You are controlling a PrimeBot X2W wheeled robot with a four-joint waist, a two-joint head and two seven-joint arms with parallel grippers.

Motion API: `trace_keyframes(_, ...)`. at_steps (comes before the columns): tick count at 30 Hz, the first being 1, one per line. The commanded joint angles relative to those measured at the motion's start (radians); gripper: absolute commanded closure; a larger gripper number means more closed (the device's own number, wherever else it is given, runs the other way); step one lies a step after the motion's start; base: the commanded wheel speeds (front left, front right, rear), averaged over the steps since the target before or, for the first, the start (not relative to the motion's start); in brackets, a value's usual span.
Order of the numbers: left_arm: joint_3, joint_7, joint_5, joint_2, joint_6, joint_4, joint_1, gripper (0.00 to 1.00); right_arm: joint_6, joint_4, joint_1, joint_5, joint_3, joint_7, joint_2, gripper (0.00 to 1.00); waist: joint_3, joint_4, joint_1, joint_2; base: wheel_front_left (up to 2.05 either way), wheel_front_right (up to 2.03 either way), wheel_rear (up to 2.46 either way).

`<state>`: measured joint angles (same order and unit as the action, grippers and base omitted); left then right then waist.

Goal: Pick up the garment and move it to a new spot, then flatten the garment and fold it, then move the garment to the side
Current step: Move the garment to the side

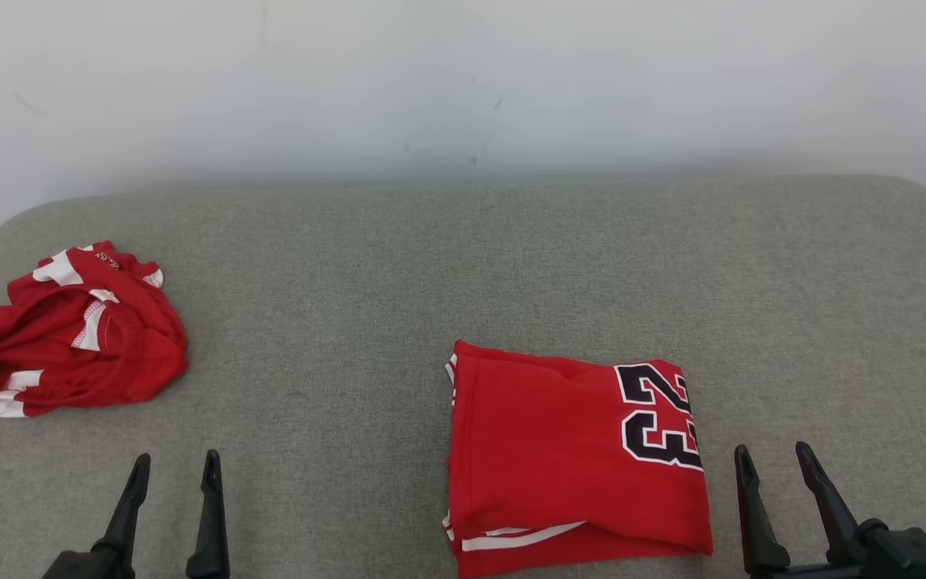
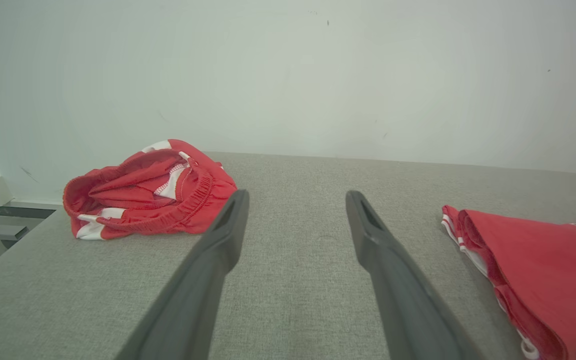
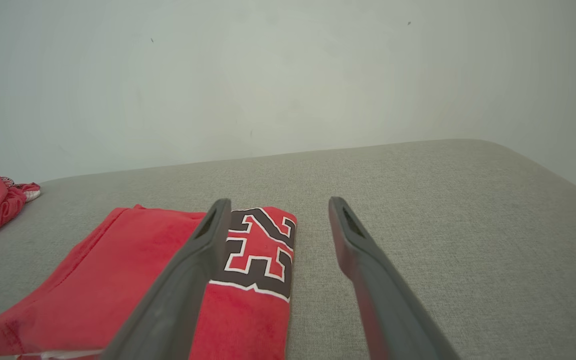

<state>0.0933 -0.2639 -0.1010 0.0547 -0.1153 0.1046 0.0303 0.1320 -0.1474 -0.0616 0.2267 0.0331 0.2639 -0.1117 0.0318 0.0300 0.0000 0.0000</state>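
Crumpled garment (image 1: pixel 69 330): red and white, far left; its small print is unreadable.
Left gripper (image 1: pixel 176 455): fingers spread, empty.
Folded garment (image 1: pixel 559 466): red, right of centre.
Number (image 1: pixel 660 414): "23", black, white-edged.
Right gripper (image 1: pixel 772 446): fingers spread, empty, just beside the folded garment.
Table (image 1: pixel 431 265): grey cloth.
Wall (image 1: pixel 463 80): plain white.

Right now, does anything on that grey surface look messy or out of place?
Yes. The crumpled red garment at the left lies in a loose heap, waistband gaping, while the folded red garment numbered 23 sits neat. Nothing looks spilled or torn.
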Motion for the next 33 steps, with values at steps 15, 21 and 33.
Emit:
trace_keyframes(15, 0.007, 0.000, 0.015, -0.003, 0.005, -0.003, -0.014, 0.00, -0.003, -0.044, 0.047, -0.010, 0.023, 0.000, -0.015, 0.00, 0.014, -0.004, 0.0000, 0.0000, 0.00, 0.00, 0.00)
trace_keyframes(21, -0.001, 0.000, 0.016, -0.004, 0.007, -0.005, -0.029, 0.00, -0.003, -0.148, 0.149, 0.001, 0.056, -0.009, -0.048, 0.00, 0.041, 0.006, 0.0000, 0.0000, 0.00, 0.00, 0.00)
trace_keyframes(33, -0.035, 0.000, -0.001, -0.004, 0.018, 0.012, -0.074, 0.00, -0.003, -0.425, 0.330, 0.032, 0.113, -0.055, -0.073, 0.00, 0.114, 0.041, 0.0000, 0.0000, 0.00, 0.00, 0.00)
